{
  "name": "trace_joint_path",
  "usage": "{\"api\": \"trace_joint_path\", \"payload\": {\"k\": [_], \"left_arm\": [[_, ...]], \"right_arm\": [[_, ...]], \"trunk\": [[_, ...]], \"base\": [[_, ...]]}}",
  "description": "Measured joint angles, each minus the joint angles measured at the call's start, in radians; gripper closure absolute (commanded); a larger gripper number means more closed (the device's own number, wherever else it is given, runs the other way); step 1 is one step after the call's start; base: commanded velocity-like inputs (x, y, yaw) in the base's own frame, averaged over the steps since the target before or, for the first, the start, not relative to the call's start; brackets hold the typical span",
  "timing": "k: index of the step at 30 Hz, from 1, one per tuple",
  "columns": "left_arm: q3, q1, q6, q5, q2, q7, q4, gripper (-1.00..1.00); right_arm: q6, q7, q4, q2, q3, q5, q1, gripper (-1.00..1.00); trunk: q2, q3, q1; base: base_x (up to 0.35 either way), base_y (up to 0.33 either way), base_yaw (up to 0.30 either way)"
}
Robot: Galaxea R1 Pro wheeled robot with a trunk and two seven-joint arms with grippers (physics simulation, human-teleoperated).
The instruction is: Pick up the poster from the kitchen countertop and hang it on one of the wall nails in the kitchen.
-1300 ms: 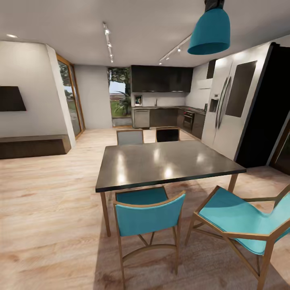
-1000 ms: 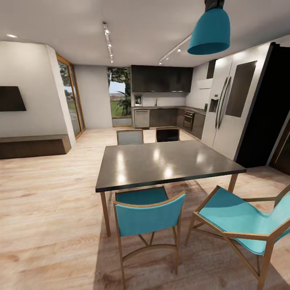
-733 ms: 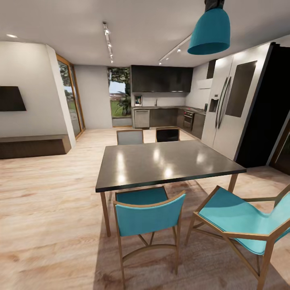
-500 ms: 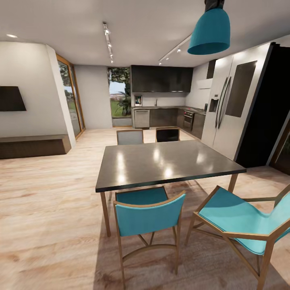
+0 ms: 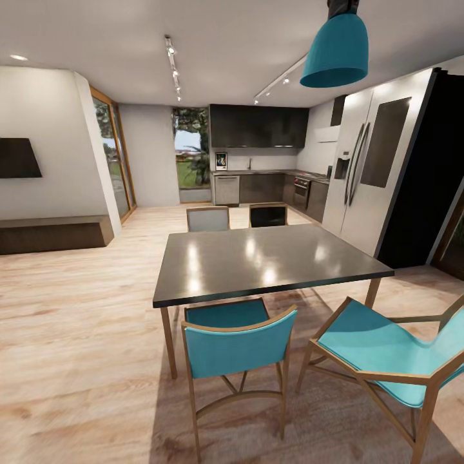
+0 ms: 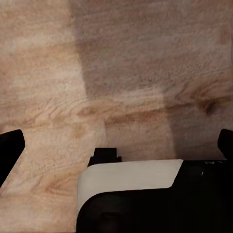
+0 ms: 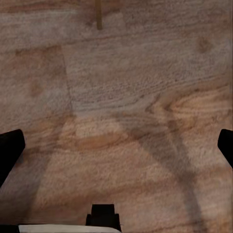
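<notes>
Head view puts the poster [image 5: 221,160] at our 12 o'clock, propped upright on the far kitchen countertop [image 5: 270,172], well beyond the dining table [image 5: 258,261]. Our left gripper [image 6: 116,145] and right gripper [image 7: 116,145] hang spread and empty over the floor [image 7: 126,97], presumably stowed for driving.

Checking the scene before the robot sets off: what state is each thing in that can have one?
poster: upright on the kitchen countertop, far off
fridge: doors shut
left gripper: open, empty, over wooden floor
right gripper: open, empty
dining table: bare
</notes>
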Motion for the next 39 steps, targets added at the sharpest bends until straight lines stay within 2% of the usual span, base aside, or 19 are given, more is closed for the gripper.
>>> {"api": "trace_joint_path", "payload": {"k": [2,3,7,10,11,13,20,29,39], "left_arm": [[0.0,0.0,0.0,0.0,0.006,0.0,-0.052,-1.0],[0.0,0.0,0.0,0.0,0.01,-0.001,-0.108,-1.0],[0.002,0.001,0.0,0.0,0.014,-0.001,-0.153,-1.0],[0.004,0.001,0.0,0.0,0.016,-0.001,-0.16,-1.0],[0.005,0.001,0.0,0.0,0.026,-0.002,-0.166,-1.0],[0.005,0.001,0.0,0.0,0.03,-0.002,-0.161,-1.0],[0.007,0.001,0.0,0.0,0.035,-0.001,-0.145,-1.0],[0.007,0.001,0.0,0.001,0.038,0.0,-0.142,-1.0],[0.007,0.001,0.0,0.001,0.039,0.0,-0.142,-1.0]], "right_arm": [[0.0,0.0,-0.023,-0.002,-0.001,0.0,0.0,-1.0],[-0.002,0.0,-0.041,-0.002,-0.001,-0.001,0.0,-1.0],[-0.002,0.0,-0.054,-0.004,-0.001,-0.001,0.0,-1.0],[-0.002,0.0,-0.056,-0.004,-0.001,0.0,0.0,-1.0],[-0.002,-0.001,-0.057,-0.004,0.0,0.0,0.0,-1.0],[-0.002,-0.002,-0.056,-0.004,0.001,0.0,0.001,-1.0],[-0.003,-0.004,-0.056,-0.003,-0.001,0.001,0.001,-1.0],[-0.003,-0.003,-0.053,-0.003,-0.001,0.001,0.001,-1.0],[-0.003,-0.004,-0.051,-0.003,-0.001,0.002,0.001,-1.0]], "trunk": [[0.0,0.0,0.0],[0.0,0.0,0.0],[0.0,0.0,0.0],[0.0,0.0,0.0],[0.0,0.0,0.0],[0.0,0.0,0.0],[0.0,0.0,0.0],[0.0,0.0,0.0],[0.0,0.0,0.0]], "base": [[0.0,0.0,0.0],[0.0,0.0,0.0],[0.0,0.0,0.0],[0.0,0.0,0.0],[0.0,0.0,0.015],[0.0,0.0,0.11],[0.0,0.033,0.212],[0.0,0.24,0.118],[0.0,0.298,0.269]]}}
